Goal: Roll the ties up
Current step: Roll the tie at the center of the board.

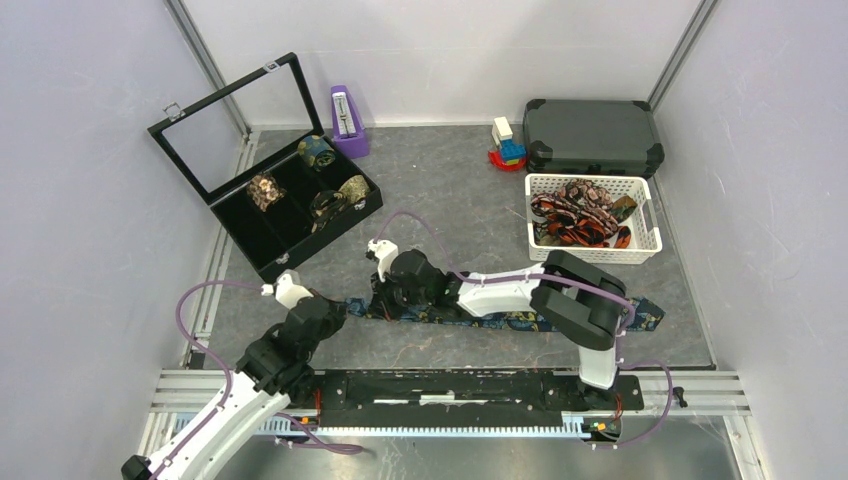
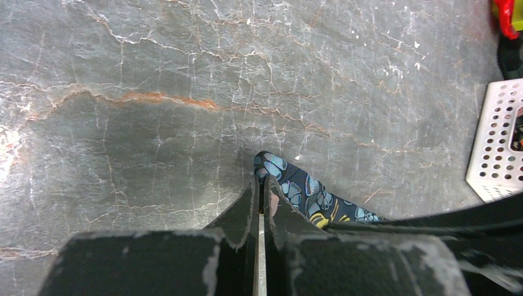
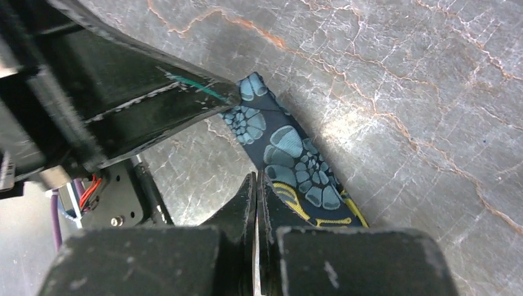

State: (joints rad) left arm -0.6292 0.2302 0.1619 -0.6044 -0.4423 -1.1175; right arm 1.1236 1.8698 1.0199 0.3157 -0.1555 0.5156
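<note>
At the table's (image 1: 450, 200) near side, the navy tie (image 1: 503, 321), blue-and-gold paisley, lies flat, unrolled; left gripper (image 2: 260, 185) and right gripper (image 3: 256, 182) are both clenched at its left end.

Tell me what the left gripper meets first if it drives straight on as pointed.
Most likely the narrow end of the navy tie, lying just ahead of the left gripper; depth is unclear.

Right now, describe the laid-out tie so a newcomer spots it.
On the grey marbled tabletop, along the near edge, lies a long dark navy fabric necktie with blue-gold paisley. It alone is stretched flat: the other ties are coiled in the black display box or heaped in the white plastic basket.
</note>
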